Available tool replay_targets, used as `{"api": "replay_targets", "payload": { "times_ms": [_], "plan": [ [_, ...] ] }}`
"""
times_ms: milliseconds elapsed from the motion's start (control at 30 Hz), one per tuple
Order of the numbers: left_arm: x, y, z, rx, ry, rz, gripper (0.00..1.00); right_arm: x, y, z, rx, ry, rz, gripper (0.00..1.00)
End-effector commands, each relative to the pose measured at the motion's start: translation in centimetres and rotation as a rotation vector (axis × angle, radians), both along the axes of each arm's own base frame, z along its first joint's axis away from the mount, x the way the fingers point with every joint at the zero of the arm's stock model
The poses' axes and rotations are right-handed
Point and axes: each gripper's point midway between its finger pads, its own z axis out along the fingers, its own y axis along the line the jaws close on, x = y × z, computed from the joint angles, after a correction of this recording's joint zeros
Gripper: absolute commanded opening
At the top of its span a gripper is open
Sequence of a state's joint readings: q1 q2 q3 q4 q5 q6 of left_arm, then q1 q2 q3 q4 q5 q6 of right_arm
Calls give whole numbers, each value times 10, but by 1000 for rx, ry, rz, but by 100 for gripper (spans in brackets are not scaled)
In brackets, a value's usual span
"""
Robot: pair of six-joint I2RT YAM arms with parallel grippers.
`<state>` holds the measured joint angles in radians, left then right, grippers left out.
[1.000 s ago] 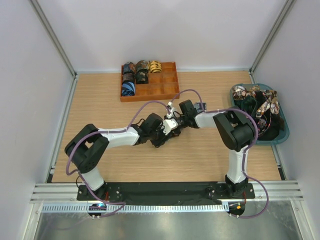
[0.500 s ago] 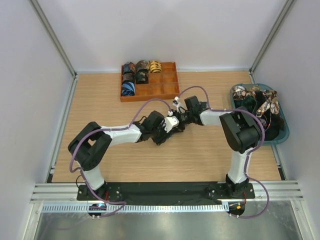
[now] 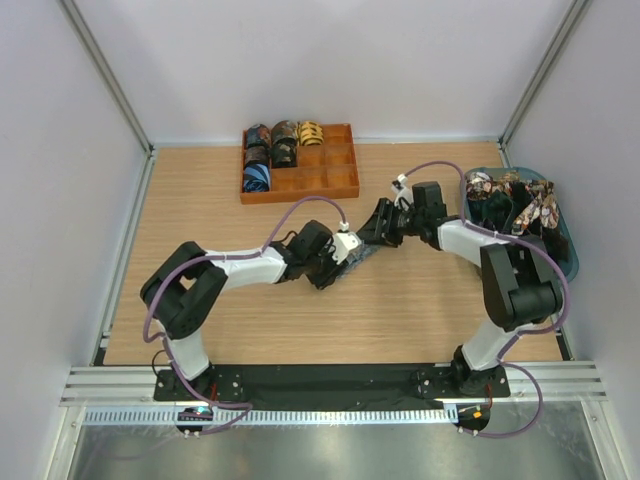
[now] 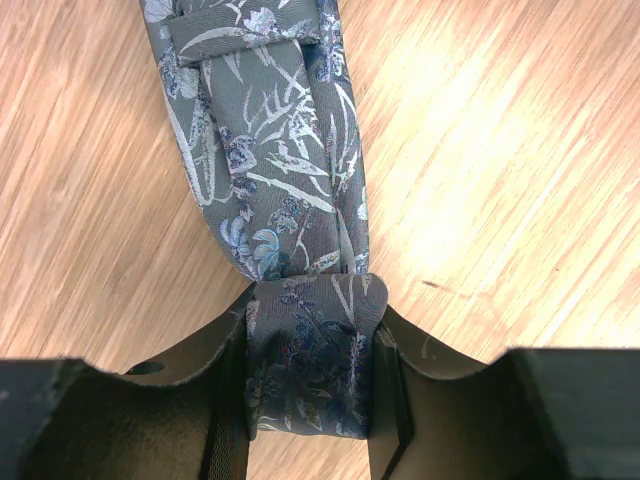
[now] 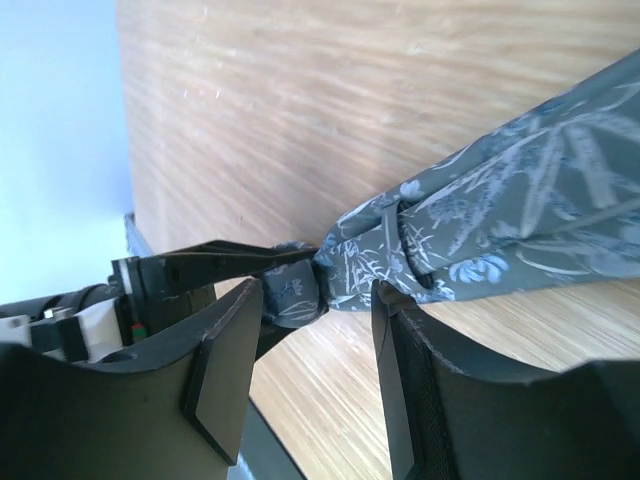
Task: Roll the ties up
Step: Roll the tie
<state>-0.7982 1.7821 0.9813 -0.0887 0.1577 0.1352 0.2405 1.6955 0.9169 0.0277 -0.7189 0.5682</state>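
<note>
A grey-blue floral tie (image 4: 270, 150) lies on the wooden table, its near end folded into a small roll. My left gripper (image 4: 310, 345) is shut on that roll (image 4: 312, 370). In the top view the left gripper (image 3: 340, 255) holds the tie (image 3: 360, 250) at mid-table. My right gripper (image 3: 383, 224) is just right of it, open. In the right wrist view the tie (image 5: 500, 215) runs up to the right past the tip of my right gripper (image 5: 315, 300), and the left fingers (image 5: 200, 268) pinch the roll ahead of it.
An orange tray (image 3: 330, 180) at the back holds several rolled ties (image 3: 272, 150). A teal bin (image 3: 570, 265) at the right edge holds a heap of loose ties (image 3: 515, 200). Purple cables loop over both arms.
My right gripper has drawn back to the right, away from the left gripper. The left gripper has barely moved and still holds the roll.
</note>
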Motion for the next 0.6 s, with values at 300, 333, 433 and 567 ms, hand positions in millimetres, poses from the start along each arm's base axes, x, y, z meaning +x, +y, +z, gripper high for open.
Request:
{"api": "replay_targets", "payload": {
  "times_ms": [300,333,433,567],
  "plan": [
    [-20,22,-40,170,185,74,15,-23,-58,49,-424,-288,-183,51],
    [-18,20,-42,179,195,80,15,-28,-59,54,-444,-315,-191,50],
    [-20,22,-49,208,226,87,15,-46,-57,63,-539,-400,-209,49],
    [-20,23,-52,239,253,103,15,-72,-43,59,-639,-484,-167,48]
  ]
}}
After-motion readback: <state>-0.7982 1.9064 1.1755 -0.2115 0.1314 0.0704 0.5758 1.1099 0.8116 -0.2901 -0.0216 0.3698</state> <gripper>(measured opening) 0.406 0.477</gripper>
